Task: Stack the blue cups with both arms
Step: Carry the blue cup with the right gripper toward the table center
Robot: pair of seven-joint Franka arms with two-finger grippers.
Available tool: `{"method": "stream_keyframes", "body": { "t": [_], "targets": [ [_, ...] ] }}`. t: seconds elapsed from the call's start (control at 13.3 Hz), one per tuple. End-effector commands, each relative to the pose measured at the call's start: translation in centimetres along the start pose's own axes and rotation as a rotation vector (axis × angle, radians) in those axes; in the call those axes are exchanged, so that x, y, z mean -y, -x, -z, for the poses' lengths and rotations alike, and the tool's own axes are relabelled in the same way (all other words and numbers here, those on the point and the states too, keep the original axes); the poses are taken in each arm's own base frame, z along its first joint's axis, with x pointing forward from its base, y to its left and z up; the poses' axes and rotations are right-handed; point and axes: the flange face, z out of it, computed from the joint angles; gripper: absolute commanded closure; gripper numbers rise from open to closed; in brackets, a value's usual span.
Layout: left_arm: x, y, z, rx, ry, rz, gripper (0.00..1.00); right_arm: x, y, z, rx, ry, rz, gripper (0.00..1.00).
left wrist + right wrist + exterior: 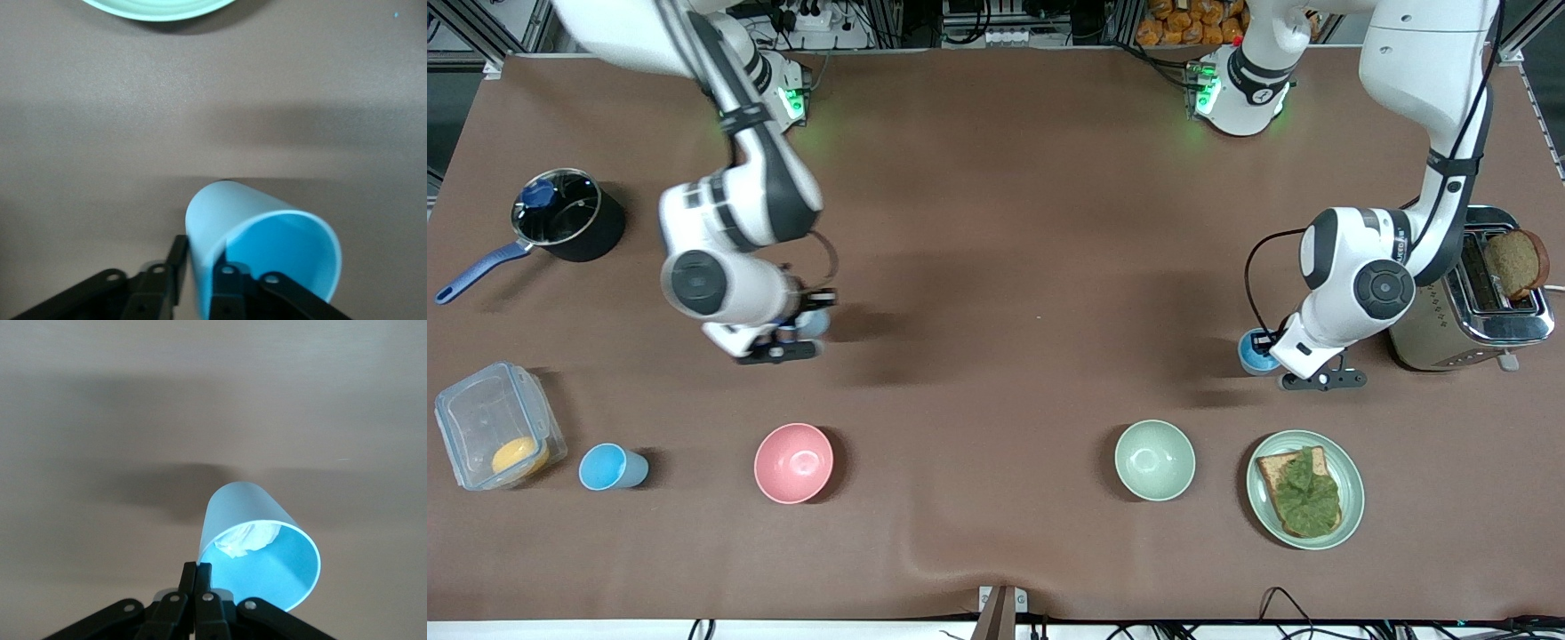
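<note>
My left gripper (1264,349) is closing on the rim of a blue cup (1254,354), beside the toaster. In the left wrist view one finger (227,283) is inside this cup (280,247) and the other outside. I cannot tell whether the cup touches the table. My right gripper (800,325) is shut on the rim of a second blue cup (815,322) and holds it above the table. In the right wrist view this cup (243,510) has something white and crumpled inside, and the gripper (198,572) pinches its wall. A third blue cup (612,467) stands near the front camera, at the right arm's end.
A pink bowl (793,462), a pale green bowl (1154,460) and a green plate (1352,498) with toast and lettuce line the side nearest the front camera. A toaster (1472,307) holds bread. A black pot (569,218) and a clear container (494,427) are at the right arm's end.
</note>
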Motion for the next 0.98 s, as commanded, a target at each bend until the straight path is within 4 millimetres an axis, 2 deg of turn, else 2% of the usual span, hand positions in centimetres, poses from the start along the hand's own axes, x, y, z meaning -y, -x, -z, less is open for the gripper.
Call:
{"method": "stream_keyframes", "body": {
  "t": [0.0, 0.15, 0.38, 0.68, 0.83, 0.9],
  "targets": [
    [0.2, -0.3, 0.9, -0.023, 0.028, -0.006, 1.0, 7.6, -1.2, -1.0, -0.012, -0.008, -0.086, 1.0],
    [0.1, -0.5, 1.4, -0.032, 0.03, -0.008, 1.0, 11.8, -0.5, -2.3, 0.005, -0.045, -0.111, 1.0],
    [0.0, -0.7, 3.1, -0.059, 0.037, -0.008, 1.0, 16.4, -0.5, -3.7, 0.01, -0.069, -0.146, 1.0],
    [-1.6, -0.5, 5.6, -0.071, 0.094, 0.022, 1.0, 19.4, -0.1, -4.3, 0.008, -0.165, -0.168, 1.0],
    [-2.3, -0.5, 7.6, -0.078, 0.11, 0.018, 1.0, 20.1, 0.3, -5.2, 0.01, -0.159, -0.159, 1.0],
    [-2.7, -1.2, 9.7, -0.061, 0.113, 0.009, 1.0, 20.2, 0.0, -5.9, 0.006, -0.161, -0.162, 1.0]
  ]
}}
